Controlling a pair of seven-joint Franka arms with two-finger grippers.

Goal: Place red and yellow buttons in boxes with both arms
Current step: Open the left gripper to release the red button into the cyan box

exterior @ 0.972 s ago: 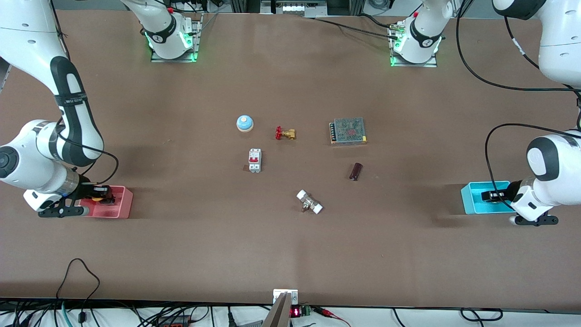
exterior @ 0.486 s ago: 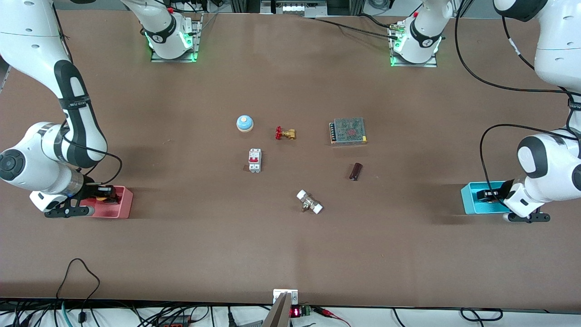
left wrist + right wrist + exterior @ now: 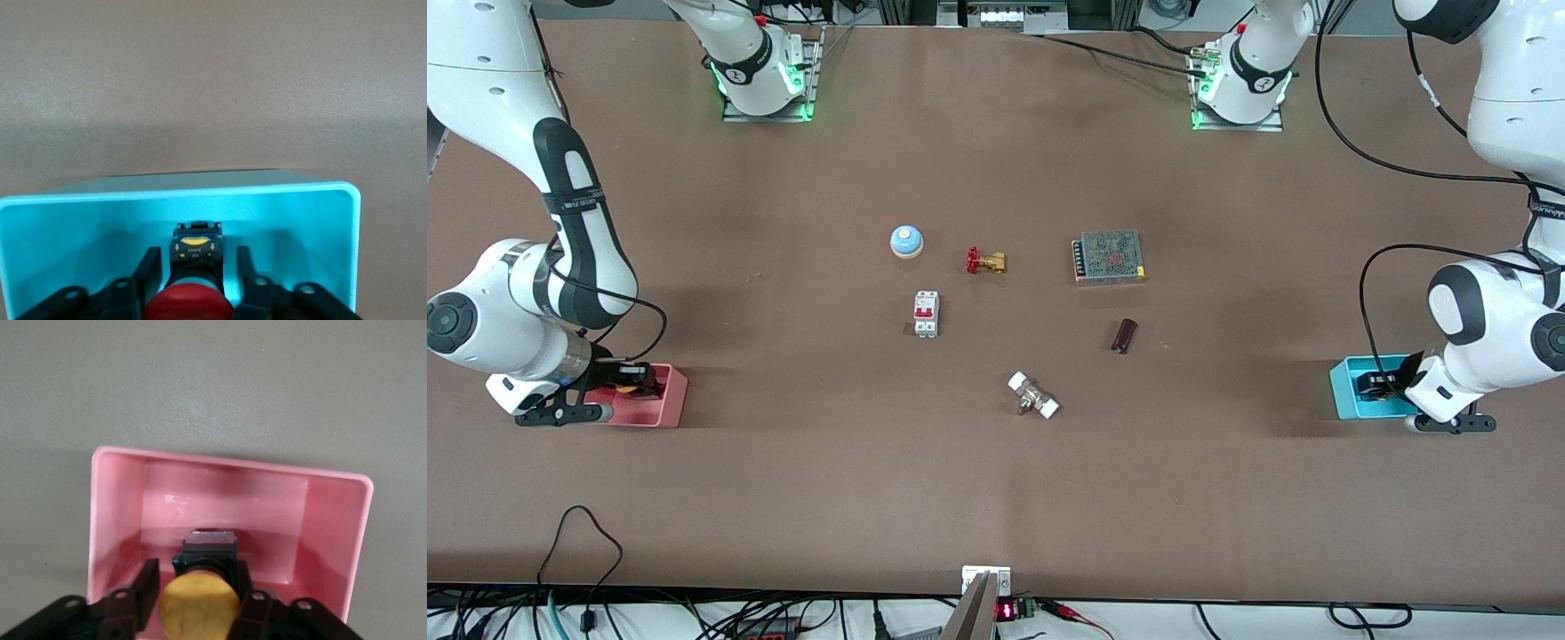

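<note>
Out at about 9 o'clock on the table from the front camera, got the right gripper (image 3: 618,385) dipped low into the pink box (image 3: 669,402), with the yellow button (image 3: 200,605) sitting right in its grasp zone, cap facing the wrist camera, black base pointing at the box wall. Can't tell whether clamped on it or already let go. Same story at about 3 o'clock: got the left gripper (image 3: 1383,384) tucked inside the cyan box (image 3: 100,220) with the red button (image 3: 190,308) lined up in it, well within the walls. Jaws opening to release it here. Looks like the drop-off step for both, so pretty much the tail end of the job.

To do it well: get each button low, close to the floor of its box, before letting go, so no bounce or roll over those thin walls. Release gently, pause a beat, then back out along the approach line rather than sweeping sideways. Watch for snagging a cap or nudging a light box across the table on the way out. Leave the blue bell (image 3: 906,241) and white breaker (image 3: 926,314) near the middle alone; well apart from both boxes anyway.
</note>
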